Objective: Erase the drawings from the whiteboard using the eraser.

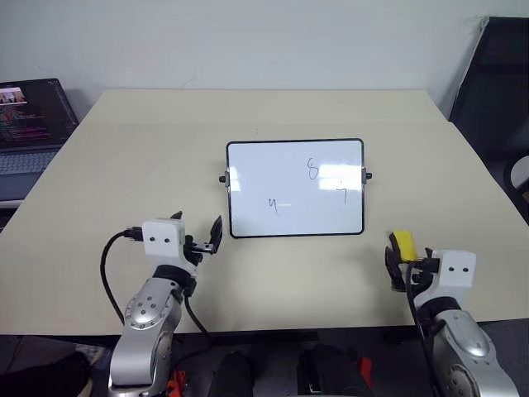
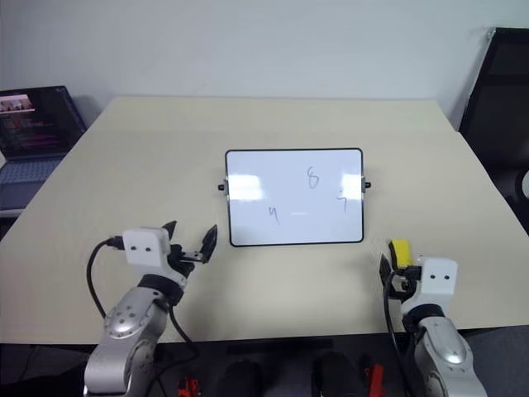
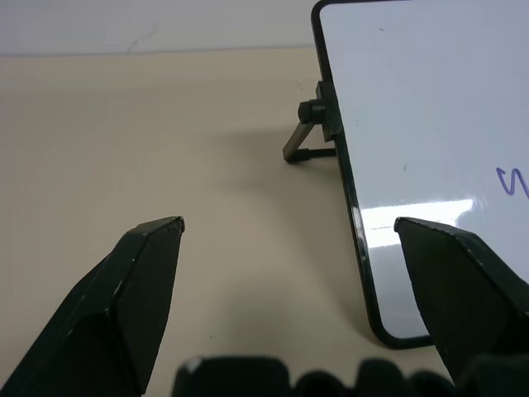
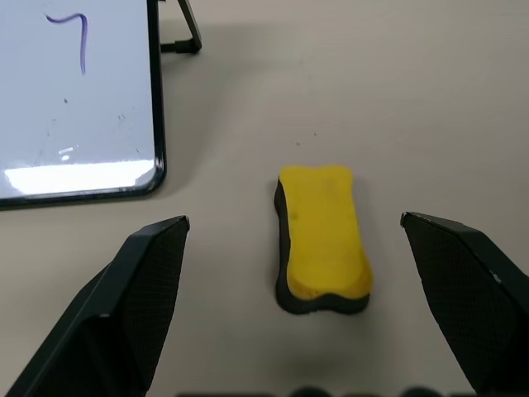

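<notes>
Right gripper [image 4: 293, 236] spread wide, eraser [image 4: 321, 238] flat on table [image 1: 124, 165] between its fingers, untouched. Left gripper [image 1: 198, 234] likewise apart, empty. Beyond, whiteboard [image 1: 295, 188] stands propped, 3 drawings [image 1: 312, 169] intact.

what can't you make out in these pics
- Eraser: its underside rests on the table, so its pad's wiping face is hidden in every view.
- Whiteboard: the left wrist view cuts it off at the edge, showing a sliver of one drawing; its back is hidden in all views.
- Laptop: cut off by the head views' edge, screen text too small to read.
- Right gripper: the eraser lies between its open fingers, untouched.
</notes>
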`<state>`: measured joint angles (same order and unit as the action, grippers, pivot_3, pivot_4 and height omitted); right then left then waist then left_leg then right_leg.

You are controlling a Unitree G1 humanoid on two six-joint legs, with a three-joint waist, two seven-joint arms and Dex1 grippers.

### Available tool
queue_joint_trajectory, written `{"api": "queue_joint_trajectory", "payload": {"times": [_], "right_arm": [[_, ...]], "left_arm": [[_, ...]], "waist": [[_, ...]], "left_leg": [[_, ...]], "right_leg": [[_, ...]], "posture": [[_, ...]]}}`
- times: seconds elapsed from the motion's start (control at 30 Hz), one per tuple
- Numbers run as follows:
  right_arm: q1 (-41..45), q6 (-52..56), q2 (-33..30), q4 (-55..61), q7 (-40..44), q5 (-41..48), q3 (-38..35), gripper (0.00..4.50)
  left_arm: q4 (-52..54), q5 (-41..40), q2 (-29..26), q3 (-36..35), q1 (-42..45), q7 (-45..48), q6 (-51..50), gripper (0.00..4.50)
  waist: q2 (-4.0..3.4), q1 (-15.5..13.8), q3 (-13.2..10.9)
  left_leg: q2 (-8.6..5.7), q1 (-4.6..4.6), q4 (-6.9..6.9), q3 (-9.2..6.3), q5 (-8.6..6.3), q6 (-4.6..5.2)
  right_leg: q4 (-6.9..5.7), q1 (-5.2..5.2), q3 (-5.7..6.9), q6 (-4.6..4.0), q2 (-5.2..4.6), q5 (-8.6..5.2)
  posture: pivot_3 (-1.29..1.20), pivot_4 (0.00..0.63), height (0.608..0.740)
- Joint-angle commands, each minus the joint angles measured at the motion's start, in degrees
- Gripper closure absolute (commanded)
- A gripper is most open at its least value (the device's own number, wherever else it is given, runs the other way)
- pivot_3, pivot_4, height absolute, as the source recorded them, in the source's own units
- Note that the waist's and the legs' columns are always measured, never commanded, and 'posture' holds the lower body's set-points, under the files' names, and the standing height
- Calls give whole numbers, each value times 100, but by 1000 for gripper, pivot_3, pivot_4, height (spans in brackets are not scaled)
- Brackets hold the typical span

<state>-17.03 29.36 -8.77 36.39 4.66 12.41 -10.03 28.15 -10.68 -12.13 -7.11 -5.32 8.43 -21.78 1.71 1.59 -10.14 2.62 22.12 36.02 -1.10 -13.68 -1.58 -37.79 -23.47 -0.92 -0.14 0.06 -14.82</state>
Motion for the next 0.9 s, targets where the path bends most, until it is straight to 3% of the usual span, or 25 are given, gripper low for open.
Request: {"api": "queue_joint_trajectory", "payload": {"times": [0.03, 0.9], "right_arm": [[6, -51, -66, 274, 1, -2, -108, 0], [549, -53, -54, -86, -143, -88, -139, 0]], "left_arm": [[260, -28, -18, 5, 112, 19, 10, 56], [-127, -59, -40, -147, 538, 97, 170, 56]], "waist": [[1, -1, 0], [2, 0, -1]], "left_leg": [[0, 0, 0, 0, 0, 0], [-2, 5, -2, 0, -1, -1]], "right_leg": [[0, 0, 0, -1, 0, -1], [3, -1, 3, 19, 12, 11]], "posture": [[0, 150, 740], [0, 150, 740]]}}
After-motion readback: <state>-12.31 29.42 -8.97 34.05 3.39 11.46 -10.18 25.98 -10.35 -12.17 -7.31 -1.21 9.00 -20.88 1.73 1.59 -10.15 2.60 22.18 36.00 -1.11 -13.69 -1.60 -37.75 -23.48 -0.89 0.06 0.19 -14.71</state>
